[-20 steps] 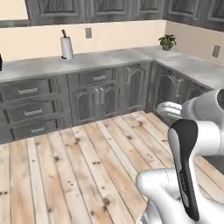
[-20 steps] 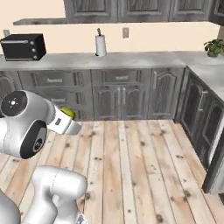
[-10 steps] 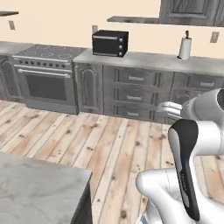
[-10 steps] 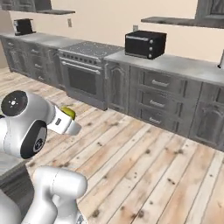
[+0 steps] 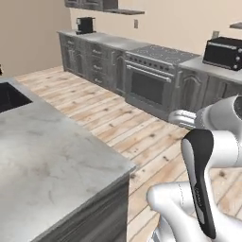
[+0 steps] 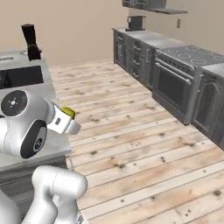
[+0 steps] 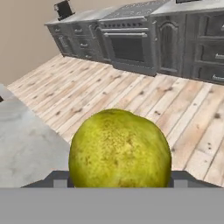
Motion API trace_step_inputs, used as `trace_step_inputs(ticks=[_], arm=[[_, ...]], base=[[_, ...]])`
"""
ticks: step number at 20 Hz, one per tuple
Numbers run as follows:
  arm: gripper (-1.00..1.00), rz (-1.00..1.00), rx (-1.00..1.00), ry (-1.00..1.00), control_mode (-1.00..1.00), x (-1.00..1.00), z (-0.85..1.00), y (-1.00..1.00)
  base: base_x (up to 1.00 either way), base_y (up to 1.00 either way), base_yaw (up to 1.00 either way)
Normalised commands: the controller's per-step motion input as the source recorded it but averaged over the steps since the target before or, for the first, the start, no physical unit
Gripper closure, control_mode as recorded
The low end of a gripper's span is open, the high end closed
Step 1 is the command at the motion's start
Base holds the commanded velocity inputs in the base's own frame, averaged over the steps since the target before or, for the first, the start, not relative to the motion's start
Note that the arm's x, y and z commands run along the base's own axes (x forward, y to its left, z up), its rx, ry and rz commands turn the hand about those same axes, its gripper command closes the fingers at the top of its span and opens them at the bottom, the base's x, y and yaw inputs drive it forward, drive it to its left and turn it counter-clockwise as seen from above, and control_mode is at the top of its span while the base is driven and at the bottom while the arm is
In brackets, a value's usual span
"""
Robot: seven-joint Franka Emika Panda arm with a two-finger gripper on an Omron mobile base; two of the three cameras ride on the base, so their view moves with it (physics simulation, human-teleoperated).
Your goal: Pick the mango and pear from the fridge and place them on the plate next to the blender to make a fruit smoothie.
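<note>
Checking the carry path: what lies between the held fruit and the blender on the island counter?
In the right base view, the sink basin and bare grey counter lie between the yellow-green fruit in the gripper and the blender.

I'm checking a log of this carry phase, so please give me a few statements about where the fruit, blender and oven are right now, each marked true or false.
1. The gripper holds a yellow-green fruit, likely the pear. True.
2. The blender lies tipped over on the wooden floor. False: it stands upright on the grey counter beside the dark sink.
3. An oven with a stovetop sits in the row of grey cabinets along the wall. True.
4. The fruit rests on the grey island counter. False: it is carried in the gripper, off the counter.
5. A black boxy appliance sits on the counter to the right of the stovetop in the left base view. True.
</note>
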Motion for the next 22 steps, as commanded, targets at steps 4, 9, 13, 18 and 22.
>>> trace_step_inputs(ticks=[4,9,13,18,22], arm=[[1.00,0.00,0.00,0.00,1.00,0.00,0.00,0.00],[1.00,0.00,0.00,0.00,1.00,0.00,0.00,0.00],[1.00,0.00,0.00,0.00,1.00,0.00,0.00,0.00],[1.00,0.00,0.00,0.00,1.00,0.00,0.00,0.00],[1.00,0.00,0.00,0.00,1.00,0.00,0.00,0.00]], base=[[0.03,-0.50,0.86],[0.00,-1.00,0.28],[0.00,-1.00,0.17],[0.85,-1.00,0.27],[1.00,-1.00,0.24]])
